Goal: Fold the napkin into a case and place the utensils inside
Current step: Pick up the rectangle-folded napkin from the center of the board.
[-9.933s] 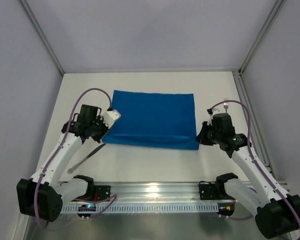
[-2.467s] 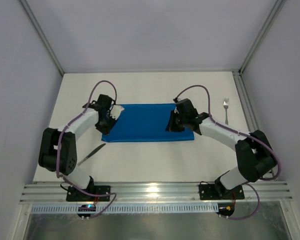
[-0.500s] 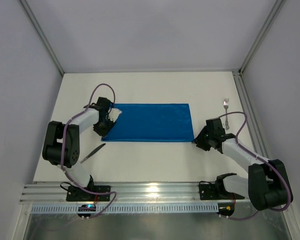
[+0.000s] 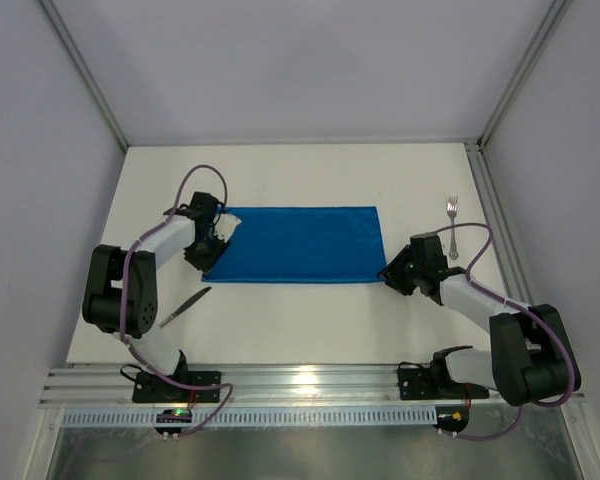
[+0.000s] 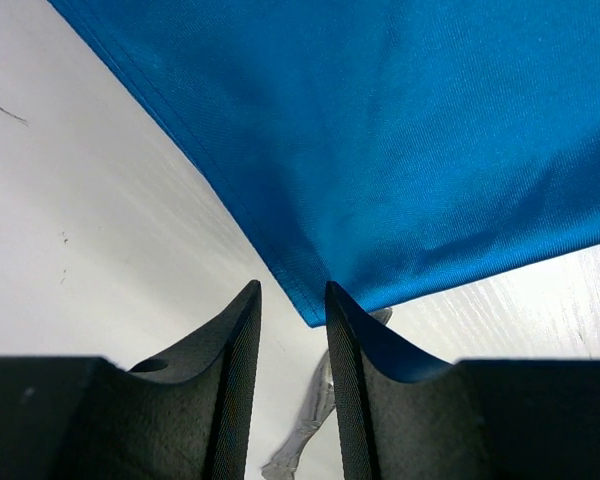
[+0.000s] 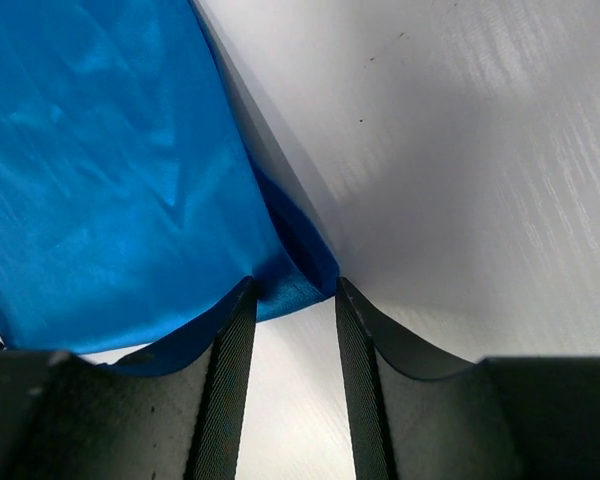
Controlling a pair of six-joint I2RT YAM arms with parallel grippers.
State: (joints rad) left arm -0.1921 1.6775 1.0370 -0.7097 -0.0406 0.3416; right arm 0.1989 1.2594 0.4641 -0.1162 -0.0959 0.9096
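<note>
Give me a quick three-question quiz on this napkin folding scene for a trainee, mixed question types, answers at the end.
1. True or false: the fork lies on the napkin.
2. Where is the knife relative to the napkin? A: off its near-left corner. B: beyond its far edge. C: on top of it.
3. Fill in: the left gripper and the right gripper each straddle a near ____ of the napkin.
Key: 1 false; 2 A; 3 corner.
</note>
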